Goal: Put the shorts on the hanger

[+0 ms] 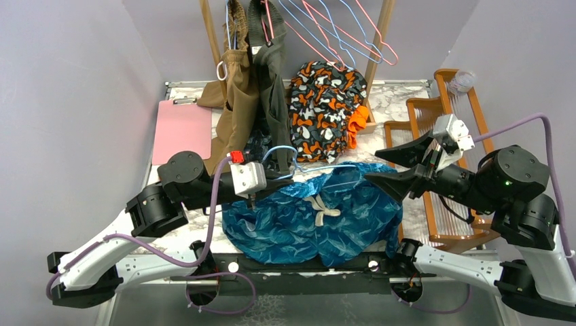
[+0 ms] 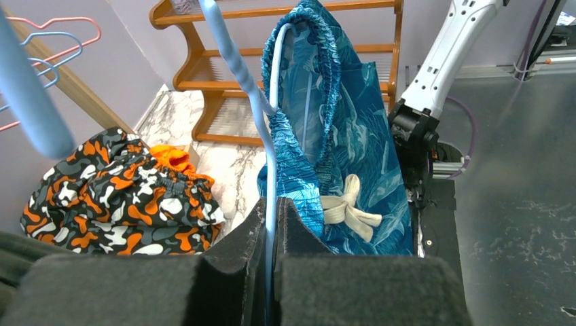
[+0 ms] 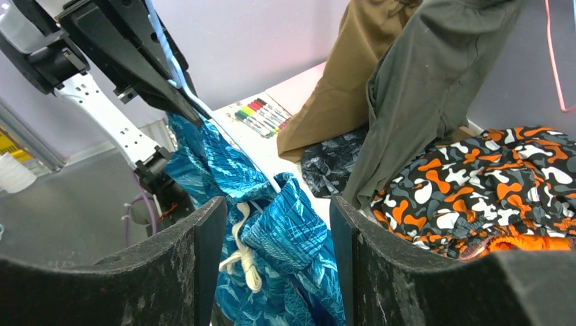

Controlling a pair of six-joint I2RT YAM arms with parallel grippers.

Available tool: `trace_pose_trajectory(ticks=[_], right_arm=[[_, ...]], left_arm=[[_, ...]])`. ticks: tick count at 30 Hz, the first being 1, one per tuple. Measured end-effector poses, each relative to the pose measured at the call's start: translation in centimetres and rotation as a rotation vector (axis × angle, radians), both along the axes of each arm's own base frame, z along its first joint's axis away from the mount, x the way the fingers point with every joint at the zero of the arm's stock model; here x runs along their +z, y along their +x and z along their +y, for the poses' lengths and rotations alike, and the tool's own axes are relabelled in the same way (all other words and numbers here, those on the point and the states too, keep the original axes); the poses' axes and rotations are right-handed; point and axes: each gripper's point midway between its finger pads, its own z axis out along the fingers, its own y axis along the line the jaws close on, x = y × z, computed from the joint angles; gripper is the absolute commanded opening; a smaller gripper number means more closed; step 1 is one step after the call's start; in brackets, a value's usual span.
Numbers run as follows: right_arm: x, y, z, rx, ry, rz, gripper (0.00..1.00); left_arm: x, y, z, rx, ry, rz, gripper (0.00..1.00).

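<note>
The teal-blue shorts (image 1: 319, 217) lie bunched at the table's near edge, cream drawstring bow (image 1: 326, 212) facing up. My left gripper (image 1: 289, 178) is shut on the thin light-blue hanger (image 1: 333, 166) and holds it over the shorts. In the left wrist view the jaws (image 2: 273, 210) pinch the hanger wire (image 2: 272, 156), which runs up inside the gathered waistband of the shorts (image 2: 353, 136). My right gripper (image 1: 373, 164) is open beside the shorts' right upper edge. In the right wrist view the shorts (image 3: 292, 231) hang between its spread fingers (image 3: 272, 217), and the hanger wire (image 3: 224, 132) enters the waistband.
An orange, black and white patterned garment (image 1: 326, 109) lies behind the shorts. Tan (image 1: 238, 88) and olive (image 1: 272, 81) garments hang from the rail, with pink and blue hangers (image 1: 339, 34). A pink clipboard (image 1: 182, 129) lies back left, a wooden rack (image 1: 435, 136) stands right.
</note>
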Motion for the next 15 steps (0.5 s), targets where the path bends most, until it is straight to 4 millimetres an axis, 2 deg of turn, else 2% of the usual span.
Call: trace_pose_trajectory(ticks=[9, 15], right_arm=[[-0.9, 0.5, 1.0, 0.005, -0.048, 0.041, 0.55], [-2.4, 1.0, 1.9, 0.005, -0.102, 0.103, 0.56]], left_arm=[[-0.7, 0.1, 0.3, 0.018, 0.024, 0.027, 0.0], [-1.0, 1.0, 0.8, 0.08, 0.029, 0.041, 0.0]])
